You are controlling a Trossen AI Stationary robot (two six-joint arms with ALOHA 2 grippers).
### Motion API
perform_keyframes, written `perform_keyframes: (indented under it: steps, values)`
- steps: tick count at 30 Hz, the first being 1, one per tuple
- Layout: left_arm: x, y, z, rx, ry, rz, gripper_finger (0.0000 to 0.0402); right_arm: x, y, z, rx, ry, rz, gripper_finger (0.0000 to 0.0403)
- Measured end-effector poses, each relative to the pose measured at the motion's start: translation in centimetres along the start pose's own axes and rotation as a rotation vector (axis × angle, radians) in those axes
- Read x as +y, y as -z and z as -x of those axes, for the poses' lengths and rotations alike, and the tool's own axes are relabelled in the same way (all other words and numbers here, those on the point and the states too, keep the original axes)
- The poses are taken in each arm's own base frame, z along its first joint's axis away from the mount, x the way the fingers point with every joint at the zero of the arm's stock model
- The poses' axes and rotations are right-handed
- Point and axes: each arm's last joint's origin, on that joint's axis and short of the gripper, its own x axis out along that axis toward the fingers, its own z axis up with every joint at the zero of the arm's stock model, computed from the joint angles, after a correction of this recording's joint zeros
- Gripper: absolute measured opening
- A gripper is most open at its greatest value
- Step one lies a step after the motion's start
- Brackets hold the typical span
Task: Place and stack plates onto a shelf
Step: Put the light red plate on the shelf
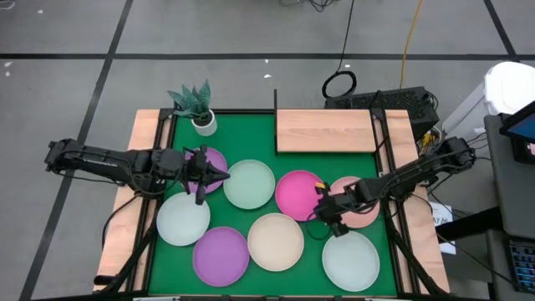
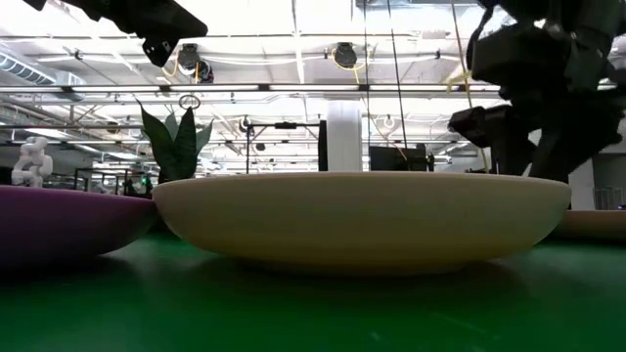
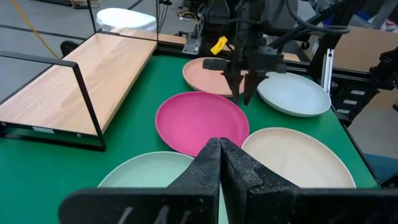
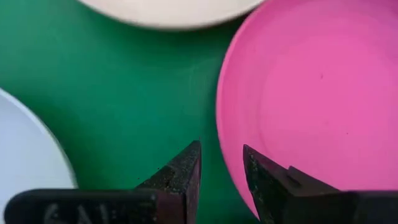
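We judge the round shallow plastic plates to be light, stiff and rather slippery, with thin raised rims; the rim edge looks like the only place a two-finger gripper can pinch, since the flat middle offers nothing to close on. On the smooth green mat point(image 1: 266, 138) a plate may slide when nudged.

The hot pink plate point(image 1: 299, 194) lies in the middle of the mat, just near of the flat light-wood shelf board point(image 1: 325, 130), which holds no plates. Around it lie the salmon pink plate point(image 1: 358, 201) to the right, the pale mint-green plate point(image 1: 249, 184) to the left, the cream plate point(image 1: 275, 242) nearer, and a whitish plate point(image 1: 351, 260) at the near right.

Our right gripper point(image 4: 222, 167) hangs low over the hot pink plate's near-right rim, its fingers a narrow gap apart and straddling that edge, holding nothing. Whether the tips touch the plate, we cannot tell.

Our left gripper point(image 3: 219, 148) hovers over a purple plate point(image 1: 211, 164) at the left, fingers pressed together and empty.
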Motion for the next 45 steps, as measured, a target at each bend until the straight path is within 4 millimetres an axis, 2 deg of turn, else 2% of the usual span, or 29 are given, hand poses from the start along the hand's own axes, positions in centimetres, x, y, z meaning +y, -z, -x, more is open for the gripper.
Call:
perform_keyframes:
  steps: [12, 16, 22, 33, 45]
  values:
    - [0.0, 0.1, 0.0, 0.015, -0.003, -0.001, 0.0003, 0.0, 2.0, -1.2, 0.006, 0.033, 0.096, 0.0094]
    - [0.0, 0.1, 0.0, 0.016, -0.003, -0.008, 0.0003, -0.1, 2.3, -1.4, 0.006, 0.058, 0.134, 0.0072]
    - [0.0, 0.1, 0.0, 0.015, -0.003, -0.012, 0.0003, -0.1, 2.8, -1.6, 0.014, 0.062, 0.182, 0.0013]
    - [0.0, 0.1, 0.0, 0.015, -0.003, -0.037, 0.0003, -0.2, 2.2, -1.6, -0.026, 0.115, 0.261, 0.0003]
    - [0.1, 0.5, 0.0, 0.051, -0.01, -0.003, 0.0003, -0.5, -1.6, 0.8, -0.043, 0.144, 0.241, 0.0001]
